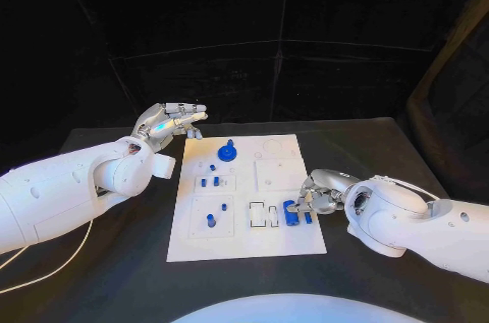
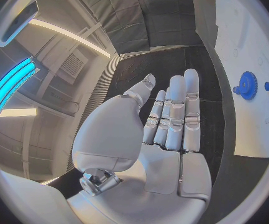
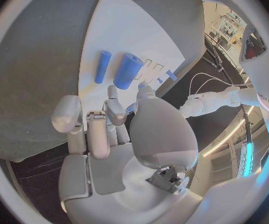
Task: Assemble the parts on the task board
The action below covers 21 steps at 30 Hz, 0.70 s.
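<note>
**A:** What is the biggest thing in view?

**B:** A black table, with the white task board lying in its middle, long side running away from the robot.

**A:** Where are the arms?

**B:** The left robot hand hovers off the board's far left corner, fingers partly bent and close together, holding nothing. The right robot hand sits at the board's right edge, near the front, its fingers curled down toward two blue cylinders. I cannot tell whether it grips them or only touches them.

**A:** How do those cylinders lie?

**B:** In the right wrist view, a thick cylinder and a thin one lie flat side by side on the board, long axes parallel, both running away from the fingertips.

**A:** Anything else on the board?

**B:** A blue gear lies flat near the far end. Small blue pegs stand upright left of centre.
</note>
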### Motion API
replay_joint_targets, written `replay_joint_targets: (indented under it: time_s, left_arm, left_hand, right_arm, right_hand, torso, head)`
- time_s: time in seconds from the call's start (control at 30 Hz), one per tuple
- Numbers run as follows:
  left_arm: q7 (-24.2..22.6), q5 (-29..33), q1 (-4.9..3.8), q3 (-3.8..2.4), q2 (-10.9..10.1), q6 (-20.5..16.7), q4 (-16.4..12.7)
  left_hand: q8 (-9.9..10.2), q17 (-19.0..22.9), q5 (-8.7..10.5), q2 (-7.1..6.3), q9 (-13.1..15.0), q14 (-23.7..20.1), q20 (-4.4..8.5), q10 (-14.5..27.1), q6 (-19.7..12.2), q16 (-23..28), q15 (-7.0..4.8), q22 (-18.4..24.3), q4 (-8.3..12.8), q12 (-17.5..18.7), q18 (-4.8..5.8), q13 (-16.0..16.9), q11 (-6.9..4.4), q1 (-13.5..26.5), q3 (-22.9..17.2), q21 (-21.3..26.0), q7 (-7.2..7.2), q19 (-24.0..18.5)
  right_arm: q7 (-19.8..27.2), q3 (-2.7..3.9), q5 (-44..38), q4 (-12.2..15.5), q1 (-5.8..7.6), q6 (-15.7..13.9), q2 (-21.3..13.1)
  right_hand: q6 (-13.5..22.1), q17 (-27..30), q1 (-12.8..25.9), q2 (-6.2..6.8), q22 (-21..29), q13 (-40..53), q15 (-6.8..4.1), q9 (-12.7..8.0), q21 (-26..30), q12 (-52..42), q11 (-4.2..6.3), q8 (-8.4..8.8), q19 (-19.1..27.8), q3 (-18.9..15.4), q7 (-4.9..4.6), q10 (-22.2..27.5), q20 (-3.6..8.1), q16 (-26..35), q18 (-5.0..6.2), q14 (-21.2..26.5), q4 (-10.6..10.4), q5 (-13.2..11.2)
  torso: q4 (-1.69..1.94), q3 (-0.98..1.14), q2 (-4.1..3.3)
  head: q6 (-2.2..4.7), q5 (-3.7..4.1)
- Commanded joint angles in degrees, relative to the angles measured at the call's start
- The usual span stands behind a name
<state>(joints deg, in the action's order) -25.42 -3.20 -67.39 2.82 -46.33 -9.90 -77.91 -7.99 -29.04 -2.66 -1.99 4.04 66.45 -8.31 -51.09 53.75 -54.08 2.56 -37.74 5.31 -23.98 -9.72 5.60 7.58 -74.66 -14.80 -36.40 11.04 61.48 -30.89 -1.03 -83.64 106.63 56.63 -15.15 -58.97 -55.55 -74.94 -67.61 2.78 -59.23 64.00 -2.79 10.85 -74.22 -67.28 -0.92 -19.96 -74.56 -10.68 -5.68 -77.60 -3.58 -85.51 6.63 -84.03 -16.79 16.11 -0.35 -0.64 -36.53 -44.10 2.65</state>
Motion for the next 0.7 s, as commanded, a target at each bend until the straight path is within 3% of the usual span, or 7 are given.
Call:
replay_joint_targets:
  time_s: [0.03,0.5,0.7]
  left_arm:
    - [-0.16,0.22,-0.07,-0.04,0.06,0.78,0.23]
    - [0.05,0.22,-0.07,-0.03,0.06,0.91,0.57]
    - [0.28,0.22,-0.07,-0.03,0.02,0.97,0.56]
  left_hand:
    - [-0.31,0.07,-0.08,0.36,-0.08,-0.35,-0.13,0.15,0.12,0.21,0.1,0.06,-0.12,-0.21,-0.75,-0.1,-0.06,0.37,0.32,0.38,0.22,0.42]
    - [-0.31,0.08,-0.08,0.39,-0.09,-0.36,-0.13,0.17,0.08,0.2,0.1,0.08,-0.13,-0.23,-0.75,-0.11,-0.06,0.36,0.34,0.4,0.24,0.43]
    - [-0.31,0.11,-0.09,0.5,-0.1,-0.37,-0.13,0.2,0.03,0.19,0.1,0.11,-0.12,-0.26,-0.75,-0.13,-0.05,0.28,0.32,0.44,0.26,0.45]
  right_arm:
    - [-1.36,0.0,-2.31,-0.27,-0.12,1.07,0.5]
    - [-1.83,-0.06,-4.08,-2.51,-1.24,3.58,3.43]
    - [-2.23,-0.06,-5.08,-3.43,-1.81,4.55,4.05]
  right_hand:
    - [0.54,-5.32,-0.38,0.04,-0.06,1.05,-0.07,0.21,-0.29,-0.87,-0.14,-0.41,-0.35,-0.34,0.07,-0.69,0.12,-0.44,-0.77,-4.15,0.08,0.37]
    - [1.56,-5.92,-0.96,-0.55,-0.34,3.77,-0.03,1.13,-0.44,-2.9,-0.17,-1.87,-0.37,-0.42,0.05,-1.41,0.08,-0.71,-0.8,-4.24,0.13,1.81]
    - [2.35,-5.89,-1.87,-1.69,-0.15,4.01,0.01,1.73,-0.3,-2.72,-0.21,-2.86,-0.18,-0.35,0.01,-1.0,0.04,-0.67,-0.76,-4.19,0.21,3.51]
  torso:
    - [0.1,-0.05,-0.02]
    - [0.14,-0.09,-0.11]
    - [0.12,-0.12,-0.02]
  head:
    - [-0.09,0.02]
    - [-0.4,-0.19]
    - [-0.39,-0.32]
